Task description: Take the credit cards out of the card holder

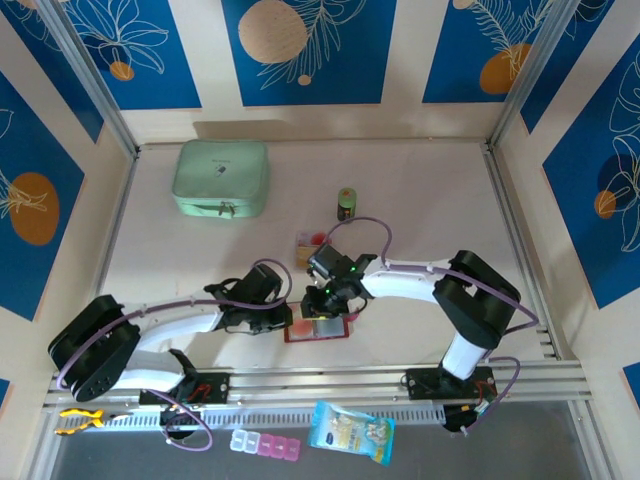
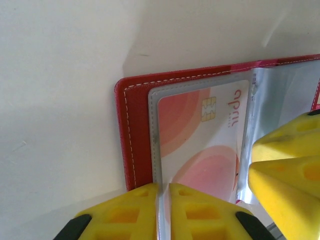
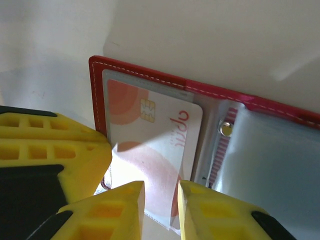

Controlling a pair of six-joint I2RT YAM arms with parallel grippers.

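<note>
On table (image 1: 420, 200), left fingers (image 2: 125, 215) straddle card holder (image 2: 132, 130); right fingers (image 3: 210, 210) narrowly straddle credit card (image 3: 160, 140).

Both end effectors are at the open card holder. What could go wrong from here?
1. The right end effector has its jaws straddling the card edge together with the clear sleeve. Closing may pinch both, so the card will not slide out.
2. The left end effector straddles a thin sleeve edge. Once closed, a pull could slip it free and drag the card holder.
3. The end effectors sit very close and could bump.
</note>
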